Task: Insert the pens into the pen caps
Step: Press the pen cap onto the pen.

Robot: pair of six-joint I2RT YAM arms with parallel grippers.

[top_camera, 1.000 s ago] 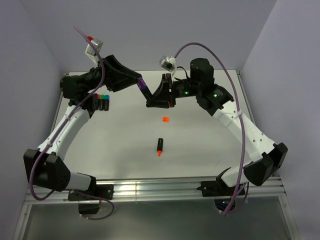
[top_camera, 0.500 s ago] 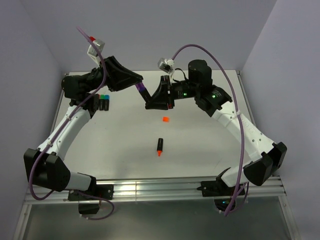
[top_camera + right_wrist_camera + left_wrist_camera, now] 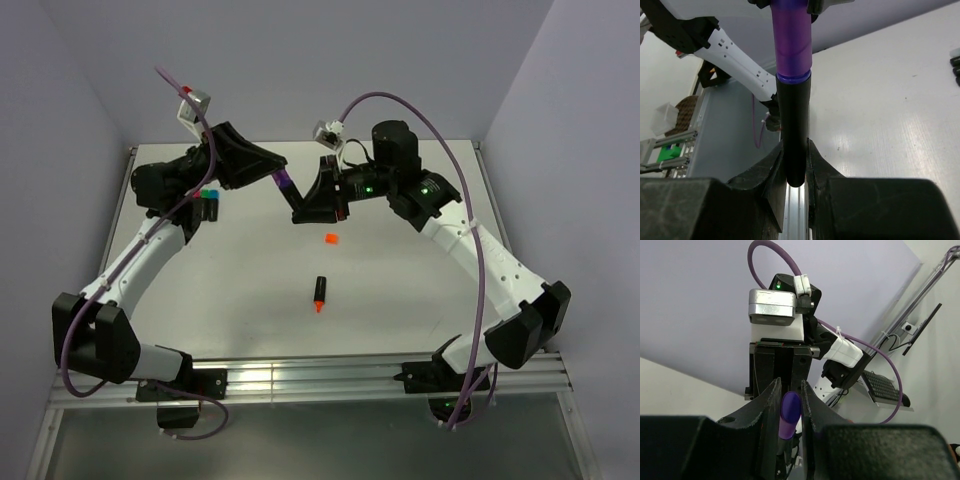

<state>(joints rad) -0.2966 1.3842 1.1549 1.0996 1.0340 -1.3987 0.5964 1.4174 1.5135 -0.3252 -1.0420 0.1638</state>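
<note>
Above the back middle of the table, a purple pen cap sits on the end of a black-barrelled pen. My left gripper is shut on the cap, which fills the gap between its fingers. From the other side my right gripper is shut on the barrel; the cap shows at the top of the right wrist view. An orange pen cap lies loose on the table. An orange-tipped pen lies nearer the front.
A row of pens with caps on them, green, blue and red among them, lies at the back left under the left arm. The white table has walls behind and at both sides. A metal rail runs along the front.
The left gripper's jaws have narrowed onto the purple cap. Both arms have shifted slightly while holding the pen in the air.
</note>
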